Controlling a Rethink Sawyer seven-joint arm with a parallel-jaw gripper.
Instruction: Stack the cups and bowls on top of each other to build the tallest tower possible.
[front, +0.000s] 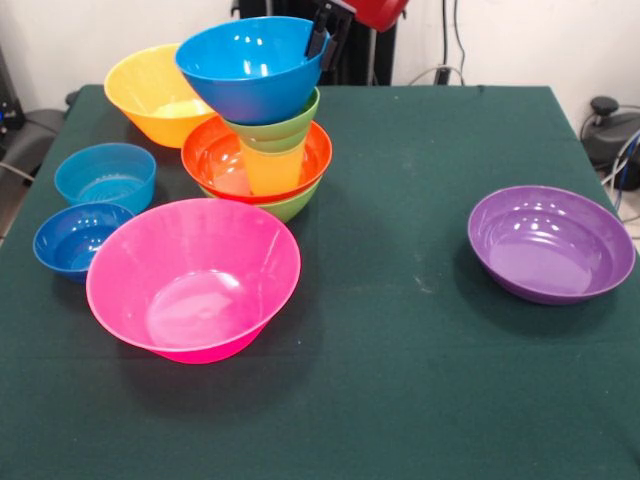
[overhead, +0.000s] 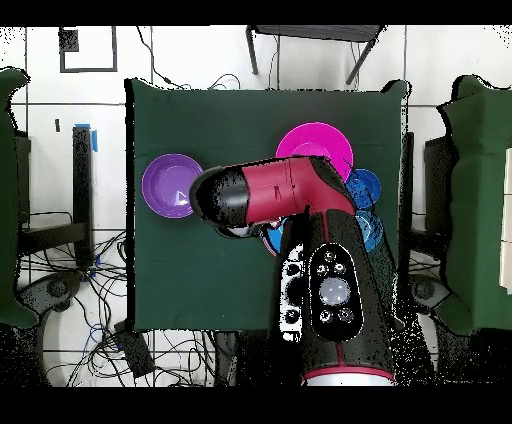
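Observation:
The tower stands at the back left in the front view. A medium green bowl (front: 293, 206) is at the bottom, with a red-orange bowl (front: 212, 152) in it. In that stands the yellow cup (front: 272, 168), capped by a small green bowl (front: 290, 126). A large blue bowl (front: 248, 68) sits tilted on top. My gripper (front: 324, 32) is at its right rim, shut on it, with one finger inside the rim and one outside. In the overhead view the red arm (overhead: 285, 190) hides the gripper and the tower; only a sliver of the blue bowl (overhead: 274, 241) shows.
Left of the tower are a large yellow bowl (front: 148, 95), a light-blue bowl (front: 105, 175) and a small dark-blue bowl (front: 75, 238). A large pink bowl (front: 195, 275) (overhead: 318, 146) sits in front of the tower. A shallow purple bowl (front: 550, 243) (overhead: 170, 186) lies alone at the right.

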